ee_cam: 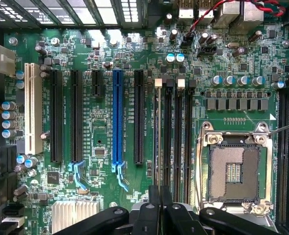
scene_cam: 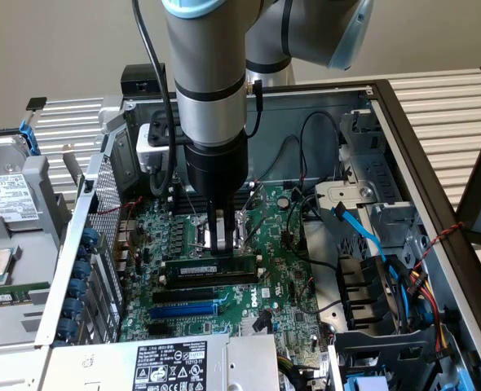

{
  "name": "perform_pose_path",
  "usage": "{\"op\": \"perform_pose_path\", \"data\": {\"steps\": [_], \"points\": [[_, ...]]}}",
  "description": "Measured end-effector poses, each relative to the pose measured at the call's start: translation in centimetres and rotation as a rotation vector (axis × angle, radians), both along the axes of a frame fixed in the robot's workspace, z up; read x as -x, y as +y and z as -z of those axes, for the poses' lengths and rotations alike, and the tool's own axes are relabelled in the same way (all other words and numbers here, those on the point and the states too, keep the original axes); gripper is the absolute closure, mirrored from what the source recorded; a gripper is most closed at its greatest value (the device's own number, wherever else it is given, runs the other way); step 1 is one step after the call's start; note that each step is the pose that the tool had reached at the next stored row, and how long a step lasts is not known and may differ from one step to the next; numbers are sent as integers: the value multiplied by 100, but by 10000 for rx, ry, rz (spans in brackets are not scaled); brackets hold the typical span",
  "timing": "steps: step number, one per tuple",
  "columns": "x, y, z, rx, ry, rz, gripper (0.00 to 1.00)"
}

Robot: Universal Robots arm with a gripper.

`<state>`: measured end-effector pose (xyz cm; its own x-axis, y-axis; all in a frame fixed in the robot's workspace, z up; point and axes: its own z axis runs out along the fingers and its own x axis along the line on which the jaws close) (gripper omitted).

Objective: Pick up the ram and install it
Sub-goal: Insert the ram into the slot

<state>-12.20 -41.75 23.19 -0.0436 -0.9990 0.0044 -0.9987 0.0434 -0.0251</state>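
The ram (scene_cam: 212, 268), a long green stick with a white label, stands on edge across the motherboard (scene_cam: 281, 285) at the black memory slots (ee_cam: 176, 137). My gripper (scene_cam: 217, 241) comes straight down onto its top edge, shut on it near the middle. In the wrist view the dark fingers (ee_cam: 152, 213) meet around the ram (ee_cam: 157, 147), seen edge-on as a thin strip. It lies along the memory slot nearest the black expansion slot (ee_cam: 139, 117). I cannot tell whether it is pressed fully into the slot.
The open CPU socket (ee_cam: 232, 171) lies just beyond the memory slots, with a blue expansion slot (scene_cam: 183, 309) on the other side. The power supply (scene_cam: 167, 362) sits in front. Blue and black cables (scene_cam: 363, 236) and a drive cage crowd the exterior view's right. A hard drive (scene_cam: 12, 195) rests outside the case.
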Motion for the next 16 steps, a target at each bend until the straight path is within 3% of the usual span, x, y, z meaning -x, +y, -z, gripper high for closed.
{"op": "perform_pose_path", "data": {"steps": [4,16], "points": [[0,0,-1,-40,1,9,88],[5,0,-1,-44,1,176,88]]}}
